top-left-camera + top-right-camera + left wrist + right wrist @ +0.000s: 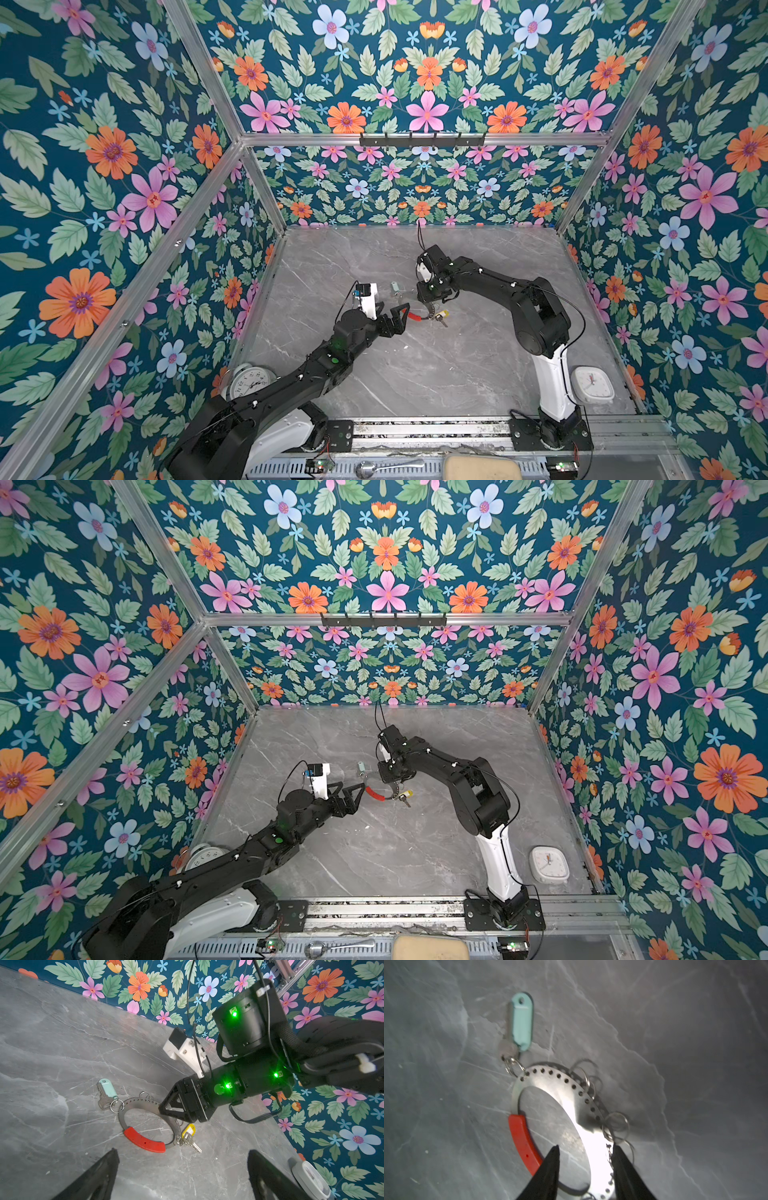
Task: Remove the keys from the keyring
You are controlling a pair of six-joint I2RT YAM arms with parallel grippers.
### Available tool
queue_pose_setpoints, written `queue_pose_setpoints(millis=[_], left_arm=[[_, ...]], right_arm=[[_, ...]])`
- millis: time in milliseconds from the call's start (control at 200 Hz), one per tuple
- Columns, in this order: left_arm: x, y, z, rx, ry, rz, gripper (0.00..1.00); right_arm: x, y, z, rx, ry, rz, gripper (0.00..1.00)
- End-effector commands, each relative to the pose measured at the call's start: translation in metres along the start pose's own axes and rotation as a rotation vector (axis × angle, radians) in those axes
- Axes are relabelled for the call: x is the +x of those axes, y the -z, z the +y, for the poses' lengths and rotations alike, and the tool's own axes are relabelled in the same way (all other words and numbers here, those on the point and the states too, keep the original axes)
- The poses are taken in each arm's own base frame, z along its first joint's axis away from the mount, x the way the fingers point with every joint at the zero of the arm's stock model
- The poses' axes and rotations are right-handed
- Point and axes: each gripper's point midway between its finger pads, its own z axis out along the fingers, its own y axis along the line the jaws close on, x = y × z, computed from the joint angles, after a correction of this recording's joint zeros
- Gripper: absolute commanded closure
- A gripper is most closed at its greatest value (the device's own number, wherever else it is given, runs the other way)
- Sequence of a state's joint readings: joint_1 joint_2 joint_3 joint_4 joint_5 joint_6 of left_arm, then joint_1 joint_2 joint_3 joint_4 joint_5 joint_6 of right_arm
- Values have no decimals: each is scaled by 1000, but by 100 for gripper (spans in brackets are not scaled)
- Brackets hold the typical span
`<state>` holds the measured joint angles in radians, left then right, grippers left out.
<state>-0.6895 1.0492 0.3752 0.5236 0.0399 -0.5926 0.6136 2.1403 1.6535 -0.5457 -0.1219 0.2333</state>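
Right pincer [586, 1147]: half open, astride the keyring [548, 1080] band; grip uncertain, view blurred.
Left pincer [404, 318]: fully spread, empty, held well above the desk, short of the keyring.
Keyring: lying on desk [62, 1053].
Mint-tagged key [107, 1089], yellow-tagged key [188, 1133]: both attached at keyring's rim by small split rings [116, 1105].

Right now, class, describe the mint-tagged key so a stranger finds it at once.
On the grey marble table, find the keyring with a red sleeve. The mint-tagged key is linked to its rim. The other key has a yellow tag.
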Motion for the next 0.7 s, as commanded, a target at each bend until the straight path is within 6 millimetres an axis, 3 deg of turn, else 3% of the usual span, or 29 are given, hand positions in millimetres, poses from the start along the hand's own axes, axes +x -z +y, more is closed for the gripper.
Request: queue_pose_setpoints(millis=[0, 365, 555, 700], left_arm=[[-1, 1, -1, 8, -11, -8, 2], [1, 2, 2, -4, -10, -3, 1], [3, 1, 3, -7, -9, 0, 2], [3, 2, 4, -11, -8, -1, 2]], right_arm=[[-17, -5, 11, -69, 16, -34, 57], [-38, -25, 6, -143, -10, -15, 60], [-31, -37, 5, -175, -14, 38, 64], [-25, -44, 4, -186, -31, 61, 76]])
